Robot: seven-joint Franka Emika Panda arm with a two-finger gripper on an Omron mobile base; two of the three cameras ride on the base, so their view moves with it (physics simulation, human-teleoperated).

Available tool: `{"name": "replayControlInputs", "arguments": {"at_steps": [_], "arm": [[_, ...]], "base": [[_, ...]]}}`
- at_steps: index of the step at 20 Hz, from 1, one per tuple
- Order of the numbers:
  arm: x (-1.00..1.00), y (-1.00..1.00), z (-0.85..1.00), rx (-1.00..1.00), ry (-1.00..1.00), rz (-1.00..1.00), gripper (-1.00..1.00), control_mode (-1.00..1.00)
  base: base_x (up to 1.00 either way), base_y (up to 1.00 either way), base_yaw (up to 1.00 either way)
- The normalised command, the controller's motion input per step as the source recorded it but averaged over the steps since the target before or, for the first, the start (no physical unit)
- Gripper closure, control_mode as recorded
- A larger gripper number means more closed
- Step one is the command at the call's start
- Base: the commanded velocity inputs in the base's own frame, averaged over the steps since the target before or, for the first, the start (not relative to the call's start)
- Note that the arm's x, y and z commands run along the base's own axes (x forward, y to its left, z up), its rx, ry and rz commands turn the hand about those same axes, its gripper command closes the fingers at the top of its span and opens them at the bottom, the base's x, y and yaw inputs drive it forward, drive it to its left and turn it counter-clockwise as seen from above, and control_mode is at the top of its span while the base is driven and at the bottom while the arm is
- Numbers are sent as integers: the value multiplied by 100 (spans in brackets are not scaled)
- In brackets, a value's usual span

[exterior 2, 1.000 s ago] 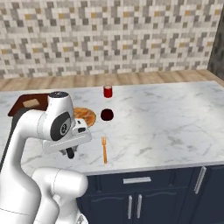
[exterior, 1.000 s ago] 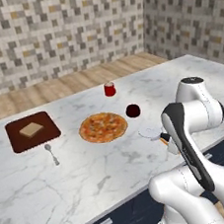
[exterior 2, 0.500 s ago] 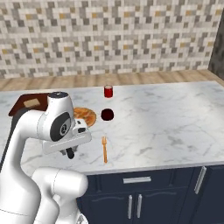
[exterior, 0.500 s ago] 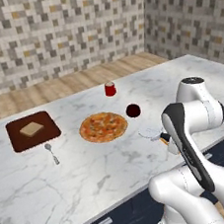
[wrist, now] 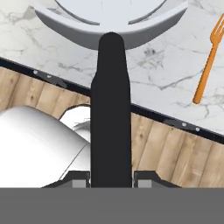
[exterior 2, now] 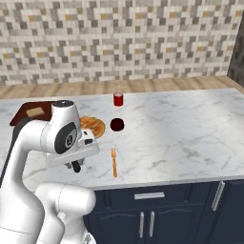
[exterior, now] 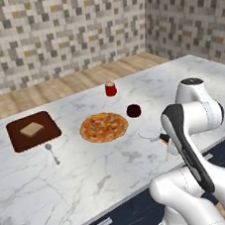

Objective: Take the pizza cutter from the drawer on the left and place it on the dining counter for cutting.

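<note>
Pizza cutter [wrist: 110, 109] sits clamped in the gripper [wrist: 111, 177], its black handle running up the middle of the hand view between the two finger tips and its pale wheel spreading across the top edge. So the fetching from the drawer looks done, and the cutter is held over the near edge of the dining counter [exterior: 93, 182], the wheel above marble and the handle above wood floor. In the left base view the wheel shows as a pale disc at right of centre, just beside the arm. An orange fork [wrist: 209, 57] lies near on the counter, upper right in the hand view. Farther back are a pizza [exterior: 104, 127], a dark cup [exterior: 134, 111], a red cup [exterior: 111, 88], a spoon [exterior: 51, 153] and a brown board [exterior: 33, 130]. What seems left is lowering the cutter onto the marble and letting go.
</note>
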Motion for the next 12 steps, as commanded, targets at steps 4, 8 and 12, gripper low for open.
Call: {"name": "replayControlInputs", "arguments": {"at_steps": [4,8,12], "arm": [[45,30,-21,-1,3,3,100,-100],[61,16,-25,2,14,12,100,-100],[80,21,-23,2,16,13,100,-100]], "base": [[0,0,0],[0,0,0],[0,0,0]]}}
